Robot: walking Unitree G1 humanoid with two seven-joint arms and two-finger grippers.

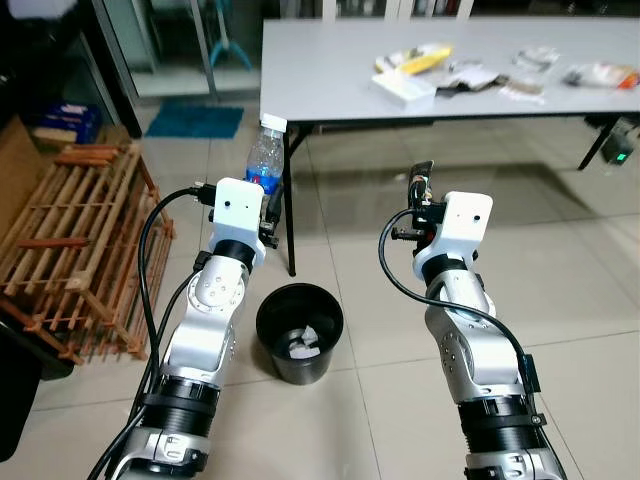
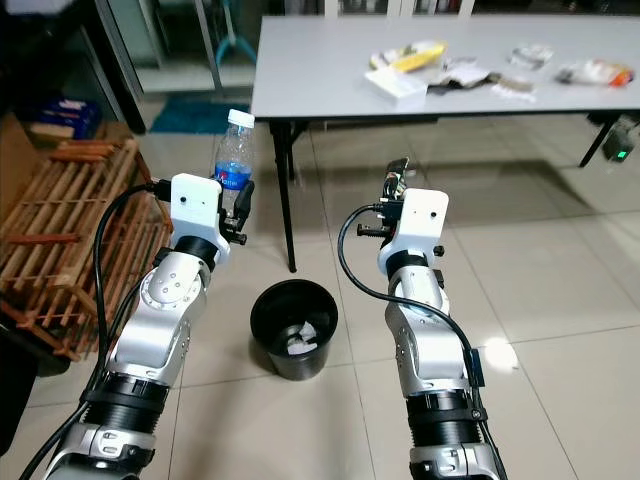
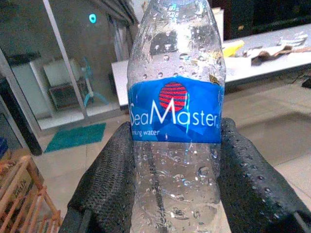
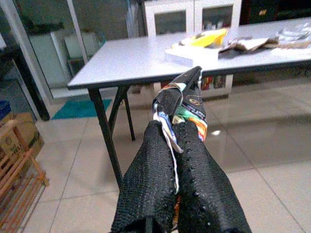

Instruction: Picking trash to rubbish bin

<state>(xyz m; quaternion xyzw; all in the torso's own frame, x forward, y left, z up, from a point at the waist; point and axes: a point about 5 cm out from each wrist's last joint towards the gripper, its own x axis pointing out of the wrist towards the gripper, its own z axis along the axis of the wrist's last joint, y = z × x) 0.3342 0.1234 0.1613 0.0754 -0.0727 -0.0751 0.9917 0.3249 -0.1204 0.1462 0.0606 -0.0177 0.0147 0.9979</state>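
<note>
Bottle [image 1: 265, 158] stands upright, clamped in our left end effector [image 1: 268, 205], just up and left of the bin [image 1: 299, 331] on the floor below. Our right end effector [image 1: 419, 192], pinched on a flat wrapper [image 4: 187, 104], sits about as near on the other side

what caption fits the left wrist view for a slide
Left gripper clamps an upright SeaMaster water bottle, with the grey table of litter behind.

Office-like room: grey table [image 1: 330, 70], glass partition [image 3: 63, 73], tiled floor [image 1: 560, 290].
</note>
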